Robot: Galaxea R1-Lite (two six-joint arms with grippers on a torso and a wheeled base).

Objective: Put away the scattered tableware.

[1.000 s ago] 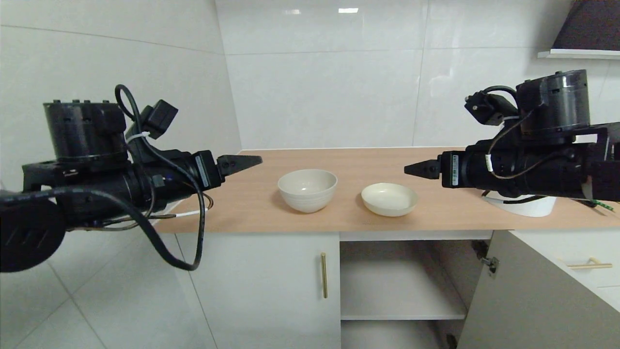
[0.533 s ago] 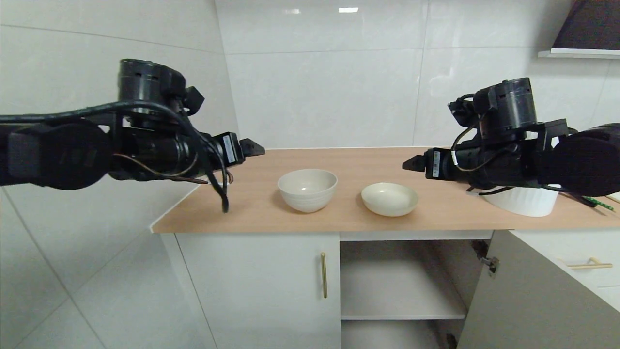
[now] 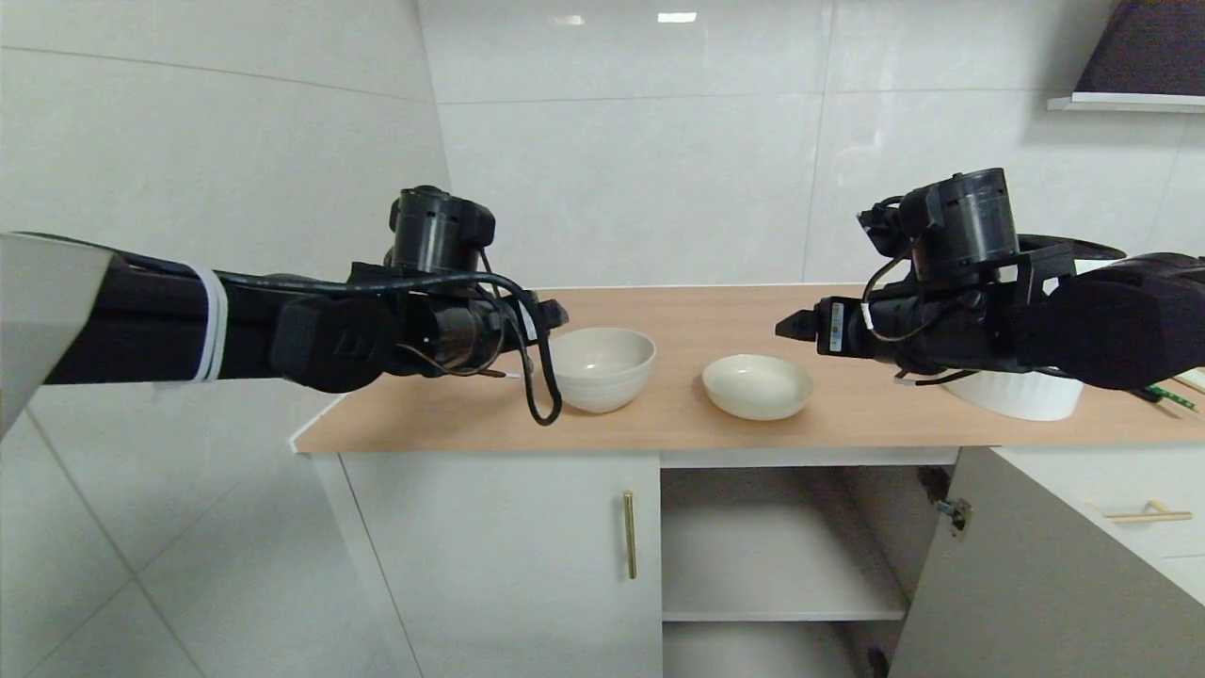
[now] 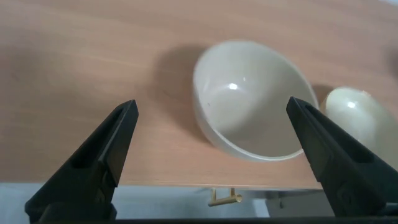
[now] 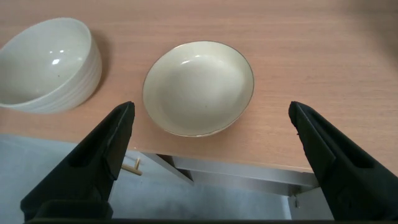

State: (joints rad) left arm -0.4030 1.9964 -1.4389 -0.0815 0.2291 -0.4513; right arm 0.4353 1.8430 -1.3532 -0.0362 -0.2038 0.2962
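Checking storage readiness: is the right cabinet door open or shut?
Open: the right cabinet door stands swung outward, exposing the shelf inside.

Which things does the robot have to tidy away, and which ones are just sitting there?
For the job:
deep bowl
shallow dish
white ribbed dish, far right
open cupboard shelf, a likely place to put them

Just there:
countertop
closed cupboard door
wall tiles
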